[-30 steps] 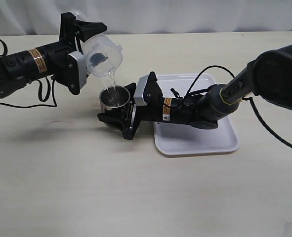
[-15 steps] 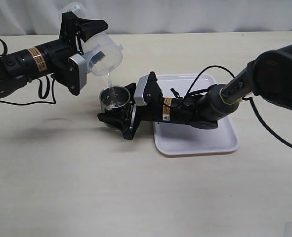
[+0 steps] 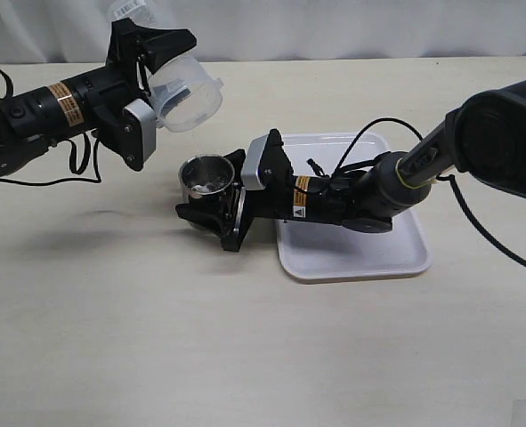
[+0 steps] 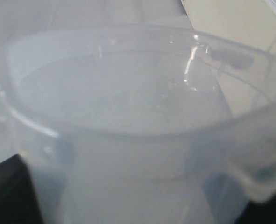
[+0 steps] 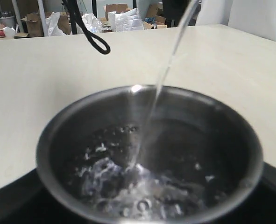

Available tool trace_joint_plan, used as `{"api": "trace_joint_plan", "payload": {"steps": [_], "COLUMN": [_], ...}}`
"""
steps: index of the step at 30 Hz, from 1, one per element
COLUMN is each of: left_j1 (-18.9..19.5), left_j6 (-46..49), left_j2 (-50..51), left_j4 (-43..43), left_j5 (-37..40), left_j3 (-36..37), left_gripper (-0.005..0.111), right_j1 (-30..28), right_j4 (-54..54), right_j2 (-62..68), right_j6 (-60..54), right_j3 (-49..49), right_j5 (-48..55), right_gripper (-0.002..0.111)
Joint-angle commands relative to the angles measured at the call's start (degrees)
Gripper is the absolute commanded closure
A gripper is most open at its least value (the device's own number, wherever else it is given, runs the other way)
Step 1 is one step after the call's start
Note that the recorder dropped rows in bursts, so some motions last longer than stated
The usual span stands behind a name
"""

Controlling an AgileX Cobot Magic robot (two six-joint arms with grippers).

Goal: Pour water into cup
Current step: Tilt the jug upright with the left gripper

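Note:
The steel cup [image 3: 206, 175] stands on the table just left of the tray, with bubbling water in it. My right gripper [image 3: 212, 194] is shut on the cup, one black finger on each side. In the right wrist view the cup [image 5: 147, 154] fills the lower part of the frame and a thin stream of water [image 5: 162, 77] falls into it. My left gripper [image 3: 158, 89] is shut on a clear plastic jug [image 3: 189, 94], held tilted above and left of the cup, mouth toward it. The jug [image 4: 128, 116] fills the left wrist view and the black fingers show at the lower corners.
A white tray [image 3: 360, 258] lies right of the cup, under my right arm and its black cable [image 3: 378, 133]. The left arm's cable [image 3: 80, 165] hangs to the table. Boxes and bags [image 5: 123, 16] lie beyond the far table edge.
The jug has risen and tipped back a little. The broad stream seen in the exterior view has thinned until it no longer shows there. The cup and right gripper have not moved.

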Motion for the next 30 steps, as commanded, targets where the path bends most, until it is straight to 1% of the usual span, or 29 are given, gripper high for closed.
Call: {"api": "trace_joint_plan", "payload": {"steps": [1, 25, 30], "left_j1": [-0.1, -0.1, -1.6], "left_j6": [0.5, 0.5, 0.5], "left_j2": [-0.5, -0.5, -0.5], "left_j4": [-0.6, -0.6, -0.8], "left_j5": [-1.6, -1.8, -1.4], "left_j3": [-0.4, -0.4, -0.3], "left_gripper": [0.107, 0.107, 0.107], "right_j1": [-0.2, -0.2, -0.2], "right_j4": [-0.8, -0.5, -0.5], "right_j2": [-0.3, -0.3, -0.3], "right_j6": [0.0, 0.0, 0.0], "right_j3": [0.0, 0.0, 0.0], "right_j5": [-0.1, -0.2, -0.2], "right_gripper": [0.104, 0.104, 0.104]}}
